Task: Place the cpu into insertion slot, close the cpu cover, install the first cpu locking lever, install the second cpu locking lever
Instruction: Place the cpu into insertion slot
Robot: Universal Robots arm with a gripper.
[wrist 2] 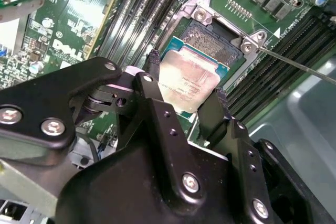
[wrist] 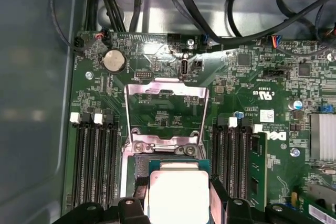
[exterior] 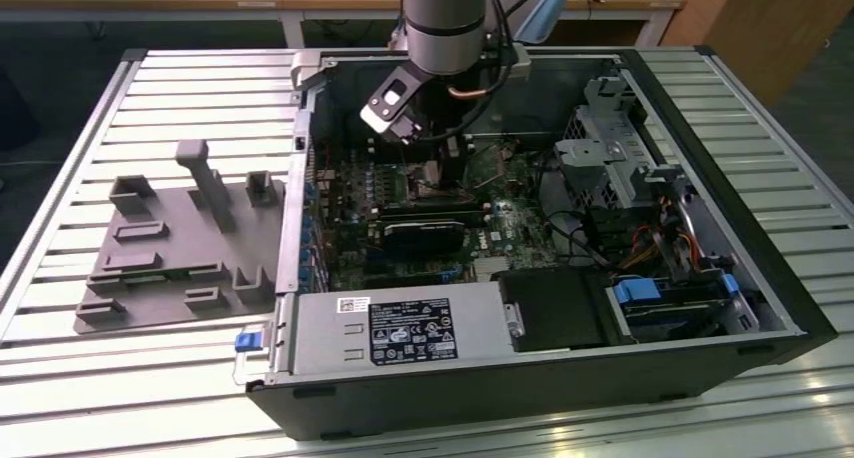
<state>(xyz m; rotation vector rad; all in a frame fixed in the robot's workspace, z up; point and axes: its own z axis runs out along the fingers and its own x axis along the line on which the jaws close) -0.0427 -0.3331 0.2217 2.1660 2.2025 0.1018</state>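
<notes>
The cpu (wrist 2: 190,80), a small square chip with a dull silver top, sits between my gripper's (wrist 2: 186,77) two black fingers, which are shut on its opposite edges. It hangs just over the insertion slot (wrist 2: 211,39), whose far part still shows bare contacts. In the first wrist view the cpu (wrist: 178,195) is right next to the hinge of the cpu cover (wrist: 157,86), a silvery frame swung open and lying back over the motherboard. A thin locking lever (wrist 2: 299,64) sticks out beside the slot. In the exterior view the gripper (exterior: 443,158) reaches down into the open computer case.
Rows of black memory slots (wrist: 94,161) flank the socket on both sides. Black cables (wrist: 210,19) run along the case wall beyond the board. A power supply (exterior: 400,333) and drive bays (exterior: 667,298) fill the near side of the case. A grey fixture tray (exterior: 174,248) lies on the exterior view's left.
</notes>
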